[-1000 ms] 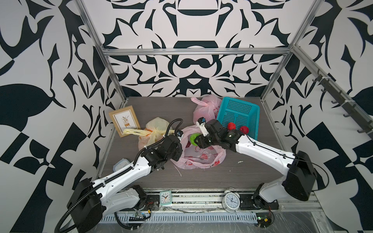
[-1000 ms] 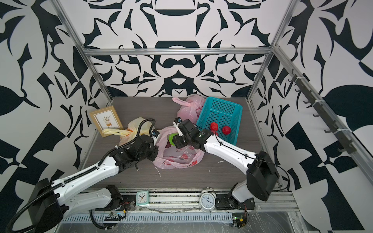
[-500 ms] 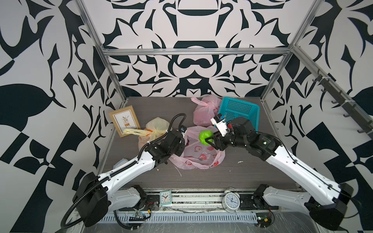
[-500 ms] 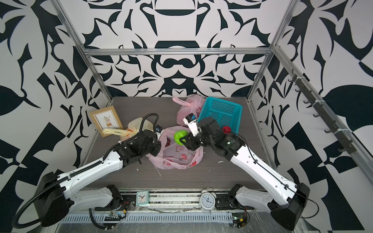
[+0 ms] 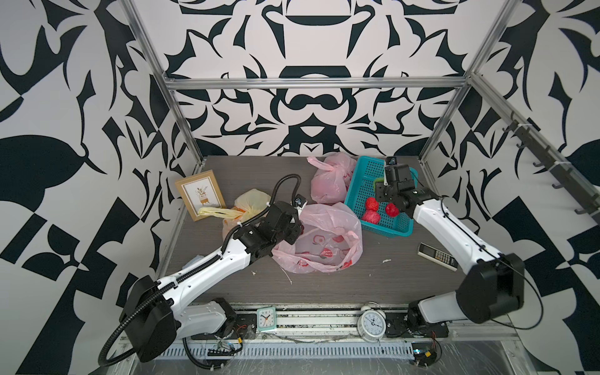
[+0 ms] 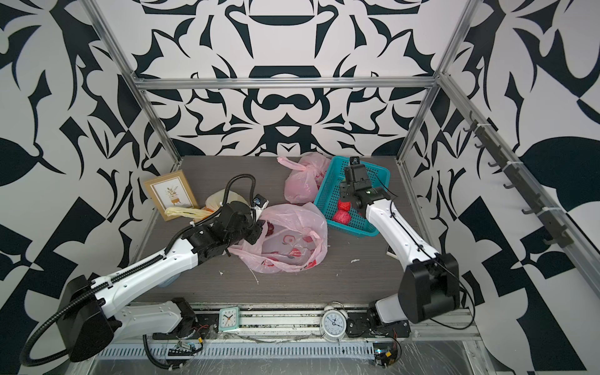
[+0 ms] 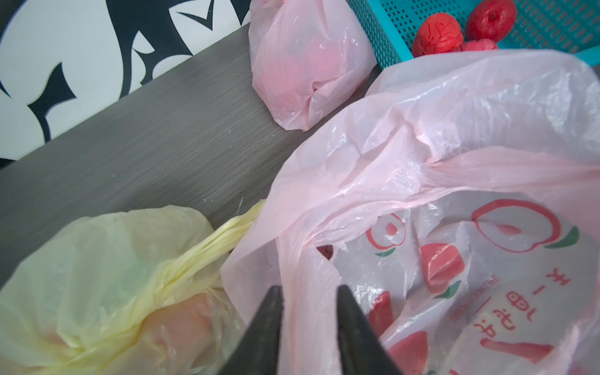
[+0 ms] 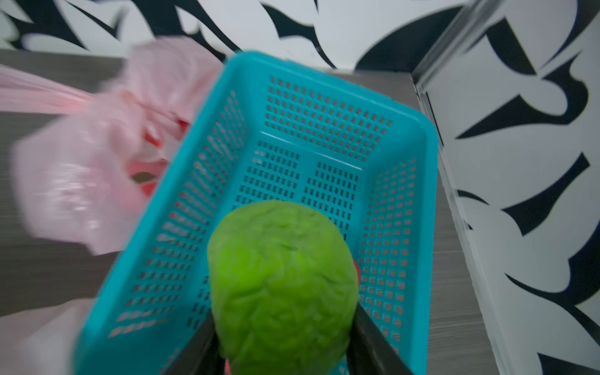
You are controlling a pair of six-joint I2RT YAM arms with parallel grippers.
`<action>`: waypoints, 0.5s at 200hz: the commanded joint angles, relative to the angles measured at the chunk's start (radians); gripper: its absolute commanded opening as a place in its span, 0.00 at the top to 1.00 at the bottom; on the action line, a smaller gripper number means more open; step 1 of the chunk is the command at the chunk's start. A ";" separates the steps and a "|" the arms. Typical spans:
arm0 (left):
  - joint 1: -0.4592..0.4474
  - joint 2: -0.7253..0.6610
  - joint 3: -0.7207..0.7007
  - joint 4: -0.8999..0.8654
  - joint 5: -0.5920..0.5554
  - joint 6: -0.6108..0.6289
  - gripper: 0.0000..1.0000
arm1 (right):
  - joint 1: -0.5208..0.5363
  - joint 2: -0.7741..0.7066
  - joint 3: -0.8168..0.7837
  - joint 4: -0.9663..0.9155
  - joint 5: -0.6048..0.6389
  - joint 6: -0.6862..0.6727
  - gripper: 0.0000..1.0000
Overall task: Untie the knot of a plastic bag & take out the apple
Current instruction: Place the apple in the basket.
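My right tool (image 8: 285,324) was clamped across the apple (image 8: 282,276), holding it over the teal basket (image 8: 324,81) at about two o'clock on the tabletop (image 5: 324,292). Its wrinkled skin looked light, slightly soft and round enough to slip, so I judged the widest girth the safest hold. My left tool (image 7: 308,292) stood partly open at the rim of the pink bag (image 7: 422,130), gripping nothing.

Two pink bags (image 5: 324,240), one yellow bag (image 5: 251,201), three red apples (image 5: 371,205), one green apple (image 8: 282,279), two clocks (image 5: 371,324)
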State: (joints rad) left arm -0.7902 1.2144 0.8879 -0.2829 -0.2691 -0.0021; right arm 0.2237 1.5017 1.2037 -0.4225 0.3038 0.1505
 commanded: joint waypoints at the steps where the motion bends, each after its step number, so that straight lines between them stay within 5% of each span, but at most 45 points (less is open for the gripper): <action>1: 0.006 -0.015 -0.010 -0.064 0.001 -0.027 0.28 | -0.049 0.088 0.062 0.060 0.062 -0.034 0.57; 14: 0.009 -0.004 -0.007 -0.090 0.000 -0.044 0.11 | -0.083 0.156 0.081 0.077 0.037 -0.031 0.57; 38: 0.009 0.024 0.006 -0.137 -0.027 -0.077 0.00 | -0.112 0.254 0.124 0.078 -0.004 -0.026 0.57; 100: 0.016 0.172 0.031 -0.116 -0.058 -0.137 0.01 | -0.133 0.428 0.204 0.063 -0.080 -0.015 0.53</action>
State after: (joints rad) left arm -0.7834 1.3327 0.8883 -0.3866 -0.3058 -0.0963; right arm 0.0994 1.9190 1.3708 -0.3691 0.2646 0.1284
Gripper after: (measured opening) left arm 0.994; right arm 0.535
